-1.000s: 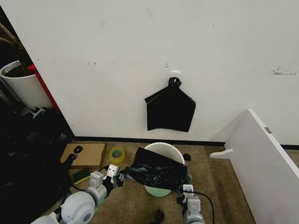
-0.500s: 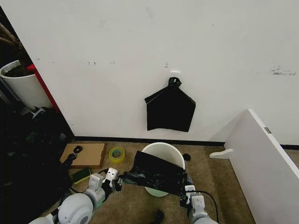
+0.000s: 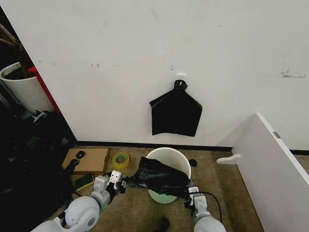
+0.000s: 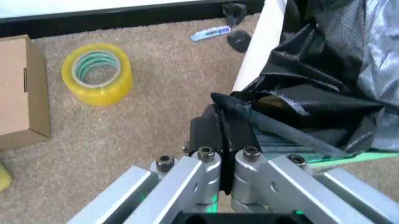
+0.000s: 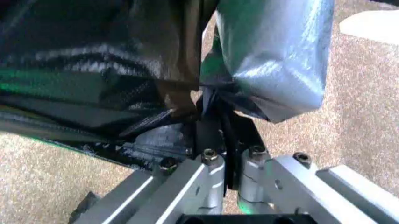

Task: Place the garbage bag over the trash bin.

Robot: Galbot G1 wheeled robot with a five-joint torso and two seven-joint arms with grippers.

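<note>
Both end effectors are clamped on one garbage bag [image 3: 161,177]; the left end effector [image 3: 124,184] pinches the bag's left edge, its two fingers pressed together on a fold of black plastic, seen close in the left wrist view [image 4: 227,140]; the right end effector [image 3: 189,190] grips the bag's right edge in the same way, fingers closed on a twisted bunch of film [image 5: 212,135]; the bag hangs stretched between the two arms, crinkled and glossy, lying across the near rim of one trash bin [image 3: 170,158] and draping down over its front side; the far part of the bin's mouth is uncovered and white; the bin stands on the carpeted floor [image 3: 222,183] near the wall [image 3: 145,58], with a pale green tint low on its side; to the robot's left of the bin lie one roll of yellow tape [image 3: 120,159], one flat cardboard box [image 3: 89,160] and one green sponge [image 3: 85,181], all on the carpet and apart from the bin; on the wall above the bin hangs one flat black bag bundle [image 3: 175,113], knotted at its top; one white plant pot [image 3: 23,89] stands far left; one white board [image 3: 273,166] leans at the right.
</note>
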